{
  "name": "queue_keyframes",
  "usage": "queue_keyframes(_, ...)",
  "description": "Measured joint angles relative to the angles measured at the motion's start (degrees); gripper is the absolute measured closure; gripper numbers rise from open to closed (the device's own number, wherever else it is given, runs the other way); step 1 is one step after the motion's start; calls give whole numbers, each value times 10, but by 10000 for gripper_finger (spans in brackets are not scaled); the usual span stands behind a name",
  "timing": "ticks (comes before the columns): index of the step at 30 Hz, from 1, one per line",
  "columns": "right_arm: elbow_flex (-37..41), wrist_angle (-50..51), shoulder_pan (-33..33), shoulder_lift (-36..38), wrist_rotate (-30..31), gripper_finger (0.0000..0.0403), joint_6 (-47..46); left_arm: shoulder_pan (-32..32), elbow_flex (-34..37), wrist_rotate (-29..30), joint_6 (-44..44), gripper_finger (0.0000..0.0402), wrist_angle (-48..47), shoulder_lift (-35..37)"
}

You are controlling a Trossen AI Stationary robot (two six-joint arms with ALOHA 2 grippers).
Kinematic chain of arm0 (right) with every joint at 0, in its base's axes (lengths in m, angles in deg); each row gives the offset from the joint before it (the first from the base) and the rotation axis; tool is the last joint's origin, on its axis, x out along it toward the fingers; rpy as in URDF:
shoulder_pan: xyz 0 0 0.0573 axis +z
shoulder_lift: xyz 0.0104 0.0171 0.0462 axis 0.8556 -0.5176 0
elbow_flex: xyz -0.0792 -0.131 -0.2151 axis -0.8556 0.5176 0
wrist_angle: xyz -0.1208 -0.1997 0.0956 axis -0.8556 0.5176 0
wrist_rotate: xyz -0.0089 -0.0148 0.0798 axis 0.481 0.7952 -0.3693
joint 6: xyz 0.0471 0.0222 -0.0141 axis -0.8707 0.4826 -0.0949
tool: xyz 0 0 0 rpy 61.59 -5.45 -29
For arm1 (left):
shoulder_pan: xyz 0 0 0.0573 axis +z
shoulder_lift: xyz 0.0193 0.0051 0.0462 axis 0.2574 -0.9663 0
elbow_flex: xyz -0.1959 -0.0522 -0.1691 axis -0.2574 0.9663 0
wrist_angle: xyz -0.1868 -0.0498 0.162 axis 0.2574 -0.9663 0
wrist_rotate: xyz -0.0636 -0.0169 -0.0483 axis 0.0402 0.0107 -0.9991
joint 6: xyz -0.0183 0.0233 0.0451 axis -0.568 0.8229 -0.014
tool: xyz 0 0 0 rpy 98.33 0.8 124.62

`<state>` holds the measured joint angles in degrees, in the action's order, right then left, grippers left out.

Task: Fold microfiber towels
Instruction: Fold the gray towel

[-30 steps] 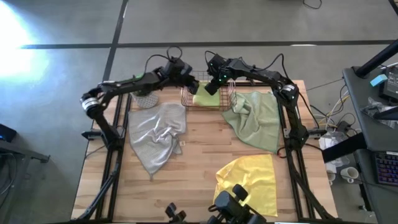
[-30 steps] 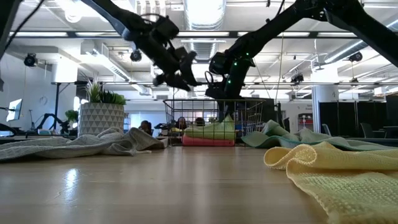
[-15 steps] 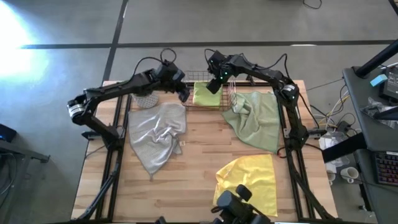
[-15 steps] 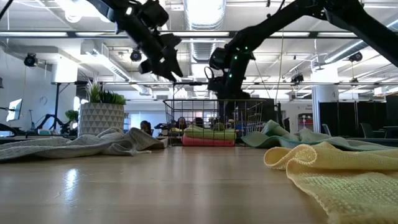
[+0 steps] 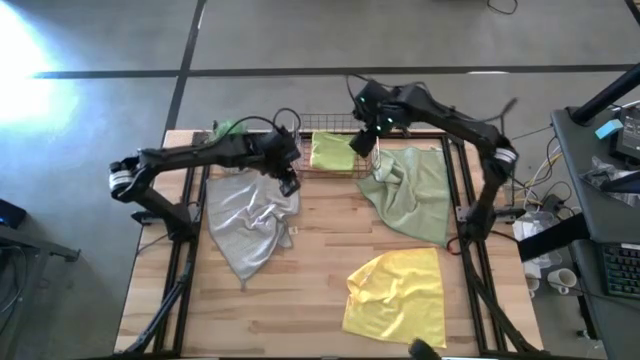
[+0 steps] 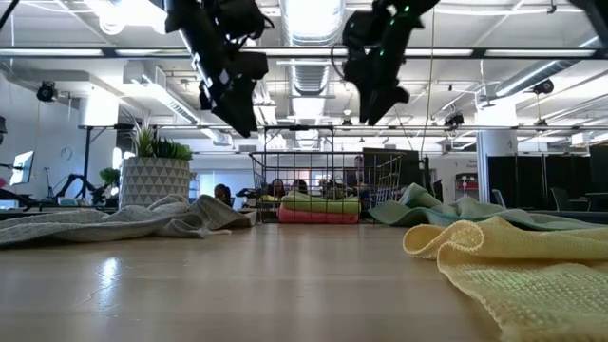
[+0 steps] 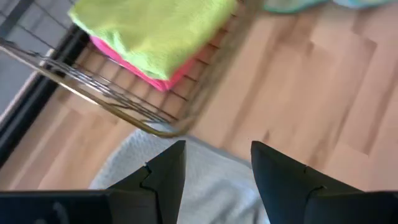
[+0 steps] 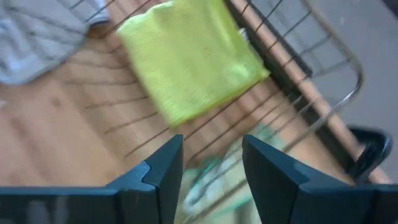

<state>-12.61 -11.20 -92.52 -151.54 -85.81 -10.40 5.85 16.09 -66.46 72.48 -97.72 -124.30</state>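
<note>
A folded lime green towel point(image 5: 332, 152) lies on a folded hot pink towel point(image 7: 130, 62) inside the copper wire basket point(image 5: 372, 148) at the table's far middle. The grey towel point(image 5: 250, 215) lies crumpled at the left. The pale sage towel point(image 5: 412, 190) lies at the right and the yellow towel point(image 5: 398, 290) at the near right. My left gripper point(image 5: 290, 182) hangs open and empty above the grey towel's far right corner point(image 7: 186, 180), just near of the basket. My right gripper point(image 5: 360, 143) hangs open and empty above the basket's right side.
A white patterned planter point(image 6: 152, 180) stands at the far left beside the basket, partly under my left arm. Bare wood shows in the table's middle and near left point(image 5: 200, 310). Black frame rails run along both side edges.
My left gripper has drawn back from over the basket's left side toward the near edge and now hangs over the grey towel's far corner. My right gripper has risen off the lime towel and gone right. The lime towel's raised edge has settled flat in the basket.
</note>
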Motion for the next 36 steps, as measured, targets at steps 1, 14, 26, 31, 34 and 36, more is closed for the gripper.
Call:
queue_keyframes(1, 16, 0, 8, 17, 0, 250, -15, -9, 0, 0, 0, 236, -3, 1)
queue_keyframes(14, 232, -83, 194, 205, 11, 257, -279, -132, 38, 0, -29, 236, -10, 3)
queue_keyframes(26, 318, -178, 369, 219, 77, 262, -461, -266, 134, 1, -220, 236, -18, 27)
queue_keyframes(31, 318, -205, 394, 186, 79, 262, -467, -346, 187, 2, -333, 236, -14, 41)
queue_keyframes(34, 317, -217, 395, 167, 78, 261, -466, -398, 209, 10, -397, 236, -15, 41)
queue_keyframes(36, 315, -216, 394, 154, 78, 262, -466, -430, 216, 11, -435, 236, -13, 36)
